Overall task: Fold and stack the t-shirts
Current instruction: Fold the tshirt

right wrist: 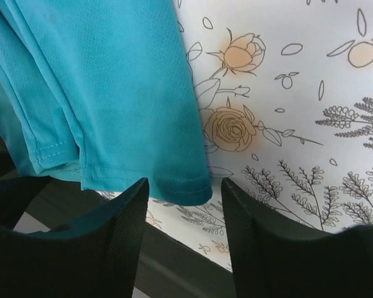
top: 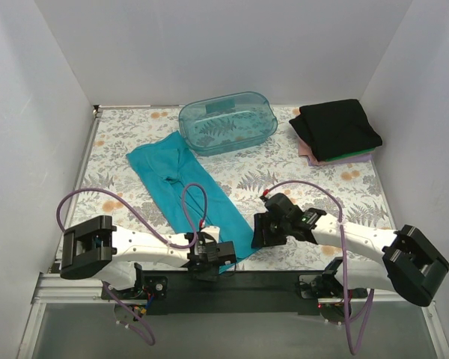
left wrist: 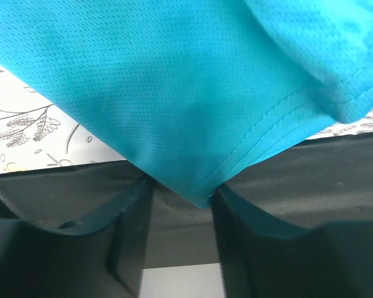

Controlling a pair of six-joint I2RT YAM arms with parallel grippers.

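A teal-blue t-shirt point(top: 176, 176) lies in a long diagonal strip from the back left to the table's near edge. My left gripper point(top: 213, 256) is at its near hem. In the left wrist view the hem corner point(left wrist: 202, 194) pokes between the jaws of the left gripper point(left wrist: 183, 187), which stand apart. My right gripper point(top: 263, 228) is at the strip's right edge. Its jaws stand either side of another hem corner point(right wrist: 186, 186) without pinching it; the right gripper point(right wrist: 185, 184) is open. A folded stack sits at the back right: a black shirt point(top: 338, 127) on top, with pinkish point(top: 308, 155) and green point(top: 355, 156) edges below.
A translucent teal tub point(top: 228, 122) stands upright at the back centre, touching the shirt's far end. White walls enclose the floral table cover point(top: 322, 187) on three sides. A black rail point(top: 239, 280) runs along the near edge. Purple cables point(top: 135, 213) loop over both arms.
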